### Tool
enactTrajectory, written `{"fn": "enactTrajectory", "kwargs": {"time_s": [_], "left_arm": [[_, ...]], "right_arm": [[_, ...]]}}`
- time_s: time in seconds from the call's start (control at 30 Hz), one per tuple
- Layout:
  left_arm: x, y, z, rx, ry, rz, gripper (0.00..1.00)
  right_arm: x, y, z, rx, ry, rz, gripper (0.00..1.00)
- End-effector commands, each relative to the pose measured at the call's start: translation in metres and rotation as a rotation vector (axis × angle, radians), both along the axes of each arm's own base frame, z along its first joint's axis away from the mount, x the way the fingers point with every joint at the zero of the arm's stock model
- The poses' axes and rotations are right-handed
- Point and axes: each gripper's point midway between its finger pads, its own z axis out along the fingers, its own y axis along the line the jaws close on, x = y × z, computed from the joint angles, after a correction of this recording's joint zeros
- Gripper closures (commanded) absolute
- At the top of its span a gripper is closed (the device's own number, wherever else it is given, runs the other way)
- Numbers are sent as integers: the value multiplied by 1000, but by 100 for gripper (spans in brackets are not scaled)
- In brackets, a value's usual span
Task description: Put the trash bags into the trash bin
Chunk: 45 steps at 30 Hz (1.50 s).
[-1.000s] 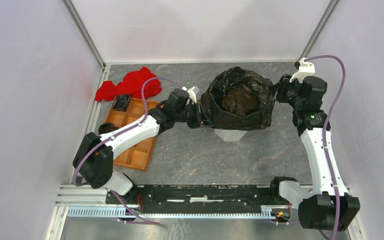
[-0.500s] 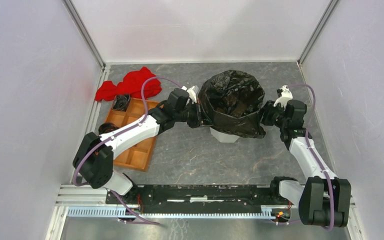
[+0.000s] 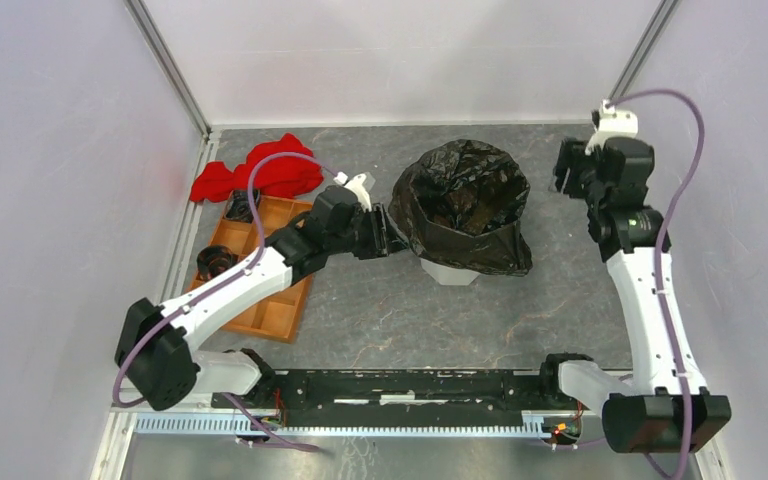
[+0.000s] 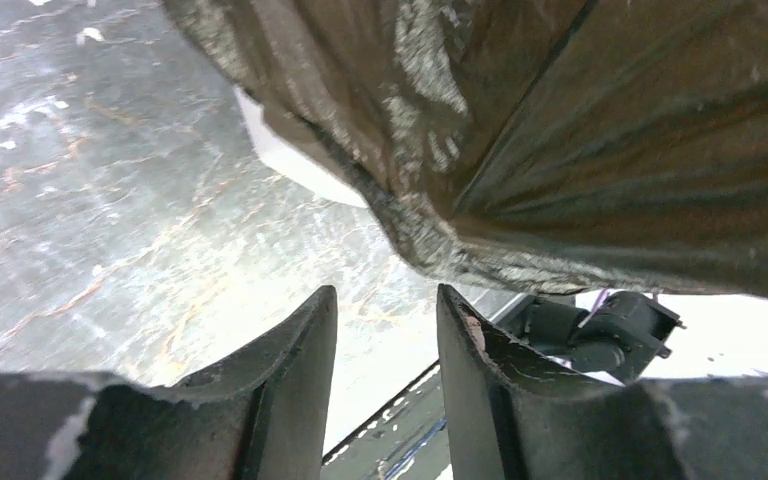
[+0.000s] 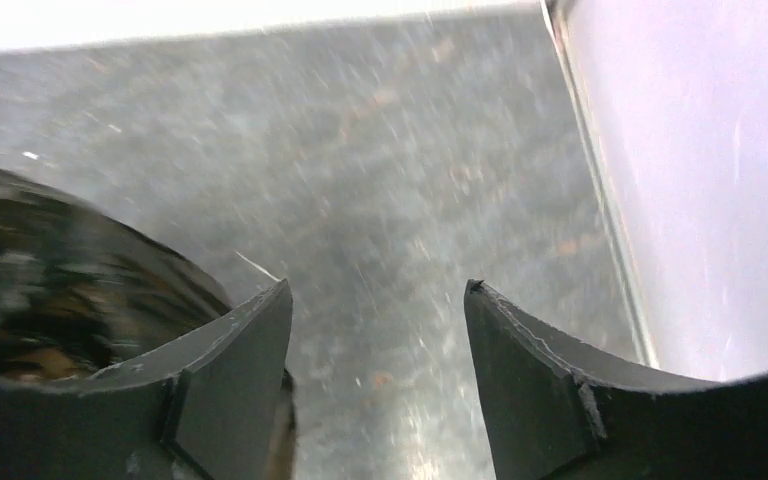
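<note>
The black bag (image 3: 460, 200) sits in the middle of the table (image 3: 380, 320), its mouth open wide and its film draped over the bin (image 3: 448, 271) so that only the bin's white base shows below the hem on the near side. The bag's inside sags down into the bin, and a loose fold hangs over the near-right side.

The left gripper (image 3: 385, 228) is just beside the bag's left edge. From its wrist camera the fingers (image 4: 295, 345) stand a little apart with nothing between them, and the crumpled hem hangs just ahead of their tips without being pinched. A patch of the white bin shows under the film there.

The right gripper (image 3: 563, 171) hangs to the right of the bag, clear of it, near the far right corner. Its jaws are spread wide over bare table and hold nothing; the bag's rim only shows at the lower left of its wrist view.

On the left lie a red cloth (image 3: 265, 168) at the far side and an orange tray (image 3: 278, 300) nearer, with a small black thing (image 3: 241, 205) in its far compartment
</note>
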Motion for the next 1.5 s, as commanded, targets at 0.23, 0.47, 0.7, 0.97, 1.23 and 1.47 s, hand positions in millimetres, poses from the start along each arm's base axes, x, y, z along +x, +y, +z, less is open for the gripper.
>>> {"fn": "enactTrajectory", "kwargs": {"time_s": [0.23, 0.47, 0.7, 0.97, 1.23, 1.47], "left_arm": [[23, 70, 14, -89, -43, 118, 43], [46, 40, 27, -327, 69, 67, 39], [57, 26, 10, -381, 126, 65, 33], [46, -3, -22, -406, 216, 14, 31], [43, -9, -35, -290, 168, -4, 26], [38, 9, -49, -233, 172, 18, 20]], "right_arm": [[-12, 208, 61, -79, -10, 694, 39], [-20, 226, -29, -197, 260, 690, 74], [-6, 216, -55, -207, 210, 598, 82], [46, 247, -42, -88, 62, 534, 79], [57, 252, -29, -60, -35, 520, 72], [13, 229, -44, -155, 201, 588, 49]]}}
